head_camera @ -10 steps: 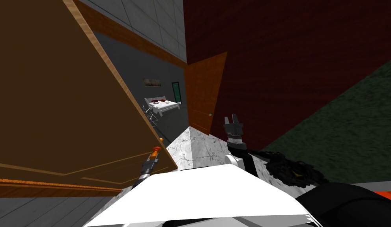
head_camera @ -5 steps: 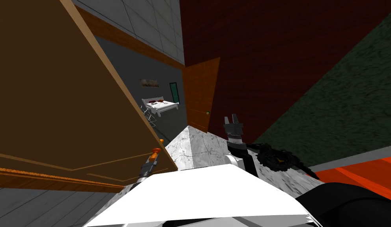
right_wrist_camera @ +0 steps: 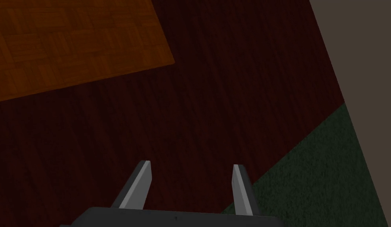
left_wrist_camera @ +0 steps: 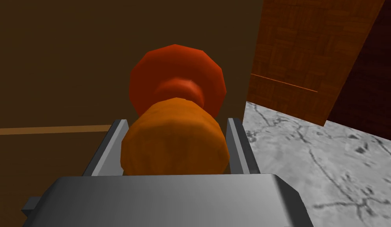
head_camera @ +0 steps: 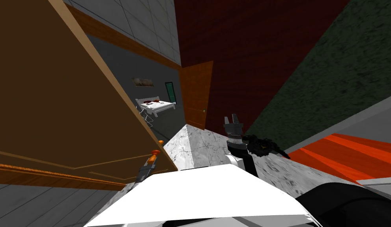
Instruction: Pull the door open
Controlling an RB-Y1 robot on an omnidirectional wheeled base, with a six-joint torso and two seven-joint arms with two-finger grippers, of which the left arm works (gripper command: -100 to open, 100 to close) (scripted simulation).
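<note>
While the brown door [head_camera: 52, 98] stands swung well open at my left, my left hand [left_wrist_camera: 175, 121] stays clenched on its orange knob [left_wrist_camera: 174, 146]. My view has turned since before: the bed [head_camera: 157, 105] slid left and more orange floor [head_camera: 340, 153] appeared, so I judge the pull nearly finished. The right hand [right_wrist_camera: 190, 165] is released.
</note>
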